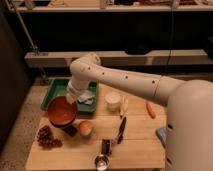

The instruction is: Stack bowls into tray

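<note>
— Bowl (62, 111), orange-red, left of centre, rim overlapping tray (55, 89) corner. Purple bowl not seen.

— Gripper (73, 98)?

— On the bowl's far rim, holding it in the air.

— Progress?

— Nothing stacked yet. White cup (113, 101), orange (85, 128) lie nearby.

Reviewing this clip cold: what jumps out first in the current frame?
The big white arm sweeps in from the right, its gripper well above the front edge of the green tray. From it hangs the glossy orange-red bowl, overlapping the tray's near rim at the table's left. An orange fruit lies just right of the bowl, and a white cup stands mid-table.
</note>
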